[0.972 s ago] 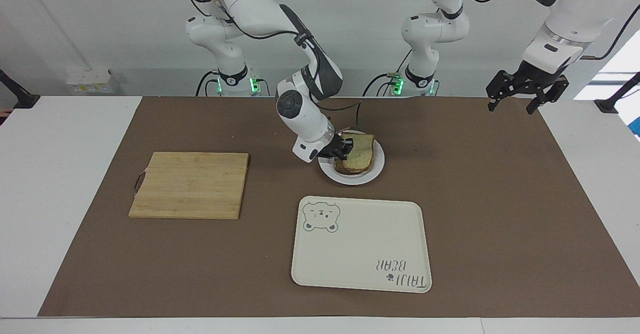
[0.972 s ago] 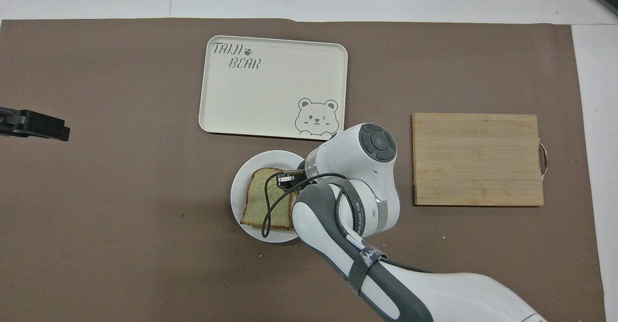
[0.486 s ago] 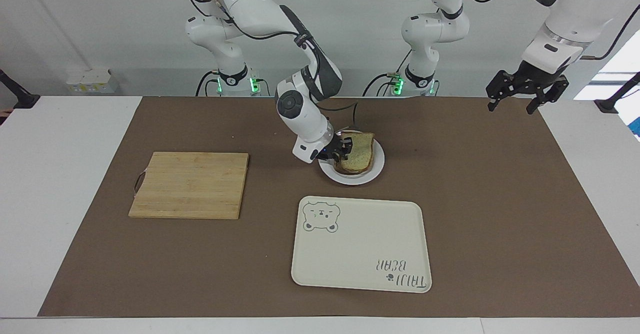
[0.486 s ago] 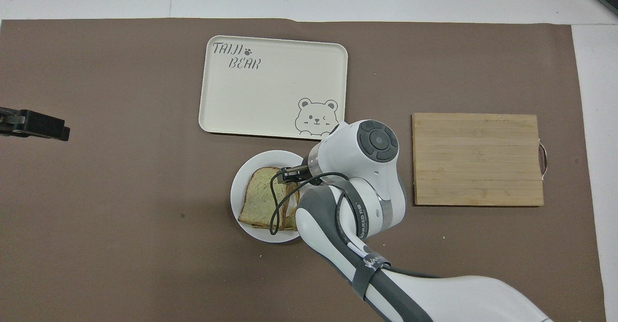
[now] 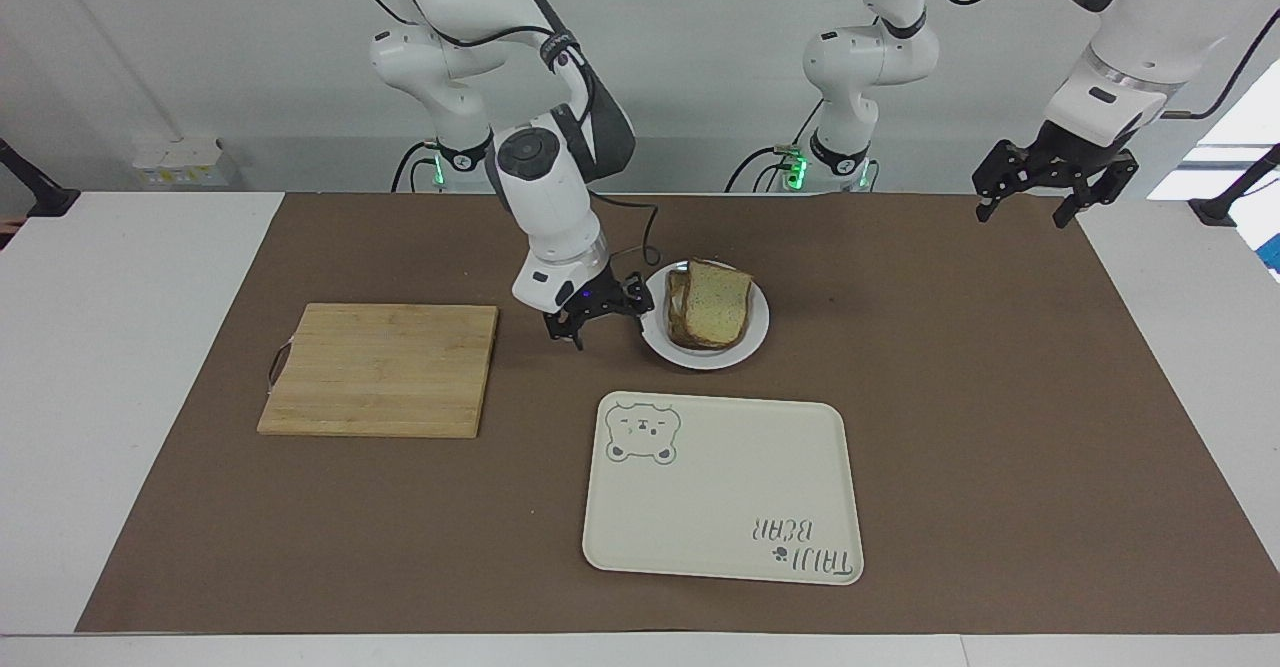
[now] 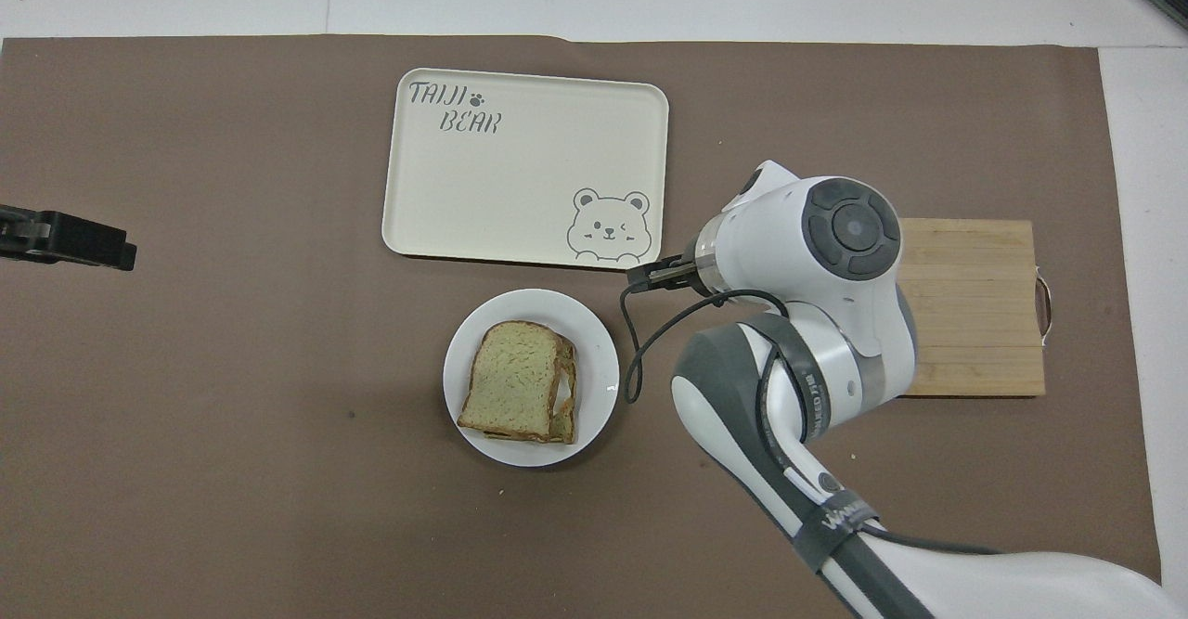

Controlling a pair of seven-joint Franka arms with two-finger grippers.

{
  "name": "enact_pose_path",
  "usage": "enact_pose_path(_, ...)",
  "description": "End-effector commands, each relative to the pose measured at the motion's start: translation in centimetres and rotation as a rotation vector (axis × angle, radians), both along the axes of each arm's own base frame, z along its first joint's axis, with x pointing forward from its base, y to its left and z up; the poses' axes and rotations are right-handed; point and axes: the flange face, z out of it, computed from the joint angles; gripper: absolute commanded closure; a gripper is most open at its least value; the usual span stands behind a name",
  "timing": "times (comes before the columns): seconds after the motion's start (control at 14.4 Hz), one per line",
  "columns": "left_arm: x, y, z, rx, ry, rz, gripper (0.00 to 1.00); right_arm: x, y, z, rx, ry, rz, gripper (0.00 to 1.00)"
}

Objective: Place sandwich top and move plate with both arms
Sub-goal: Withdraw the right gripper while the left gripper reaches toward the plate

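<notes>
The sandwich top, a pale speckled slice with brown crust, lies on the stacked sandwich on the small white plate. In the overhead view the slice sits a little askew on the plate, with lower layers showing at one edge. My right gripper is open and empty, raised over the mat between the plate and the cutting board; its wrist hides most of it from above. My left gripper waits open and raised over the left arm's end of the table.
A cream tray with a bear drawing lies farther from the robots than the plate. A wooden cutting board lies toward the right arm's end. A brown mat covers the table.
My right gripper let go of the sandwich top, which now rests on the stack, and drew away from the plate toward the cutting board. The left arm has not moved.
</notes>
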Motion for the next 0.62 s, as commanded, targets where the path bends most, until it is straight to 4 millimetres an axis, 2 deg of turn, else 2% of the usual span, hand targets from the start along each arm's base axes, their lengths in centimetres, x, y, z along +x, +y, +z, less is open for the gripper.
enact_pose_path(0.0, -0.6, -1.8, 0.1, 0.007, -0.009, -0.047, 0.0, 0.0, -3.3, 2.0, -0.059, 0.018, -0.002, 0.0)
enact_pose_path(0.07, -0.6, -3.2, -0.2, 0.0, -0.002, -0.07, 0.0, 0.2, -4.2, 2.7, -0.078, 0.014, -0.003, 0.0)
enact_pose_path(0.21, -0.7, -5.2, -2.2, -0.034, 0.023, -0.094, 0.0, 1.3, -7.3, 4.0, -0.12, 0.002, -0.027, 0.0)
enact_pose_path(0.42, -0.2, -7.2, -7.1, -0.071, 0.013, -0.105, 0.0, 2.6, -10.6, 5.9, -0.126, -0.007, -0.082, 0.0)
enact_pose_path(0.56, -0.4, -8.5, -11.0, -0.107, 0.024, -0.111, 0.0, 2.7, -12.2, 7.6, -0.153, -0.043, -0.093, 0.0)
